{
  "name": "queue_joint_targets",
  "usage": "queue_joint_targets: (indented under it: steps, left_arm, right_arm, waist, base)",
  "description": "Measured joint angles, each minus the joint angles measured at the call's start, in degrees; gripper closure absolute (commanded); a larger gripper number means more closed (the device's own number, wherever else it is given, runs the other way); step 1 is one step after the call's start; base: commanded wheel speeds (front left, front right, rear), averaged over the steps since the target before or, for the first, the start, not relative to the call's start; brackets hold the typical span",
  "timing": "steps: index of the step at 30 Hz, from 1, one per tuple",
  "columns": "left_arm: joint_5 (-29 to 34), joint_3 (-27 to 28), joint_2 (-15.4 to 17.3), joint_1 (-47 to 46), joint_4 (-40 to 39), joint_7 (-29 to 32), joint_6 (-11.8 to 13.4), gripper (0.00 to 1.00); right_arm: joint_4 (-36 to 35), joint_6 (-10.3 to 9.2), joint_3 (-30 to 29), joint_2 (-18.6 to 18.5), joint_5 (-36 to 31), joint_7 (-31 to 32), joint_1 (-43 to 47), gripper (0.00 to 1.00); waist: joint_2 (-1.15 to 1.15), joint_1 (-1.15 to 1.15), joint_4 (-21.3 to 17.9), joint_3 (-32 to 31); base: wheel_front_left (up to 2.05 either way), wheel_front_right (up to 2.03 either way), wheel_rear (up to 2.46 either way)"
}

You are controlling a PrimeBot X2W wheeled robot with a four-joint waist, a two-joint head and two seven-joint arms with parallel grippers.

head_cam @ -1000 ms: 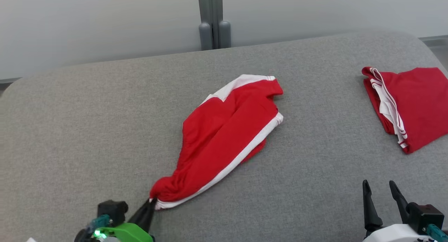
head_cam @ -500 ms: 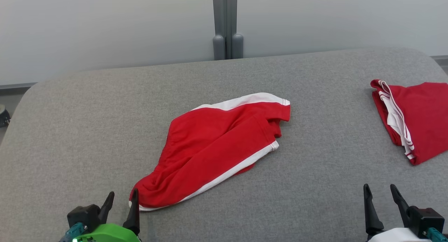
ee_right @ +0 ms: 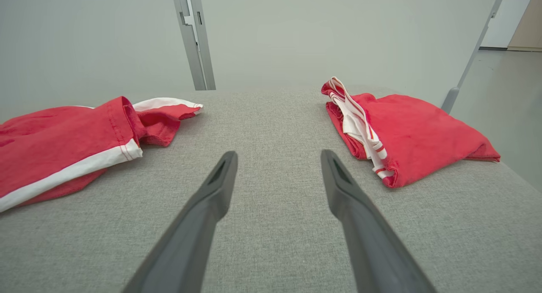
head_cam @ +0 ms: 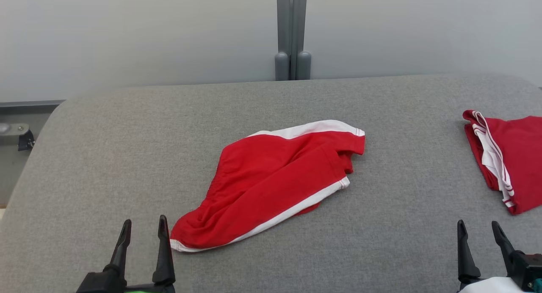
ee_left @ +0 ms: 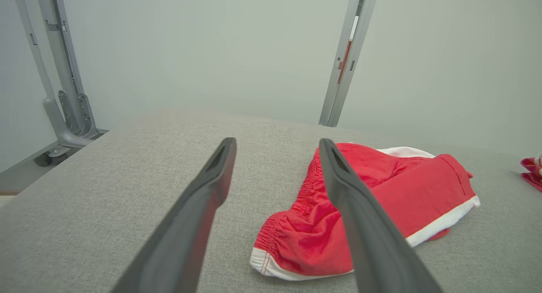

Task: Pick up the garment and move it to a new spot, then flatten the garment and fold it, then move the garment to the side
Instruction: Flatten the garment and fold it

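Red garment with white bands along its edges, loosely rumpled and unfolded, near the middle of the grey fabric-covered table; laid diagonally, gathered elastic end nearest the robot at the left, white-edged open end farther off toward the right, one corner tucked under there. Resting wholly on the surface, gripped by nothing. At the lower left of the head view, left gripper: two long dark fingers pointing away from the robot, spread wide, nothing between them; the finger nearer the garment just beside its gathered end, contact not discernible. In the left wrist view, that same finger overlapping the red cloth, its gathered end and grey surface visible through the gap. At the lower right of the head view, right gripper: fingers likewise parted and empty, over bare surface, well apart from the garment. At the table's right edge, folded garment: also red, white striped edging along its left side, well apart from the first; in the right wrist view, to the right of the fingers, the rumpled one to their left. Behind the table's far edge, roughly centred, grey upright post with two rounded feet at its base. Beyond it, pale plain wall.
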Motion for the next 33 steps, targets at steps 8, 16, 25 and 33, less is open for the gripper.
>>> queue_joint_targets:
  steps: [8, 16, 25, 33]
  left_arm:
    - [4.4, 3.4, -1.4, 4.0, -0.3, 0.0, -3.3, 0.00]
    - [3.3, 2.7, -1.4, 3.9, 2.3, 0.0, -4.4, 0.00]
    - [2.4, 2.3, -1.5, 3.9, 4.9, 0.0, -5.0, 0.00]
    - [1.9, 1.5, -1.5, 3.7, 7.8, 0.0, -4.6, 0.00]
  right_arm:
    - [-0.5, 0.01, 1.5, 0.0, -0.4, 0.0, 0.3, 0.00]
    - [-0.6, 0.01, 2.9, 0.0, -0.2, 0.0, 0.4, 0.00]
    - [-1.9, 0.00, 4.5, 0.0, 0.2, 0.0, 0.4, 0.00]
    - [-3.4, 0.00, 6.1, 0.0, 1.5, 0.0, -1.3, 0.00]
  waist:
    - [0.00, 0.00, 1.4, -1.3]
    - [0.00, 0.00, 2.2, -1.8]
    - [0.00, 0.00, 1.7, -1.9]
    - [0.00, 0.00, 2.0, -1.5]
  base:
    - [0.00, 0.00, 0.00]
    - [0.00, 0.00, 0.00]
    - [0.00, 0.00, 0.00]
    - [0.00, 0.00, 0.00]
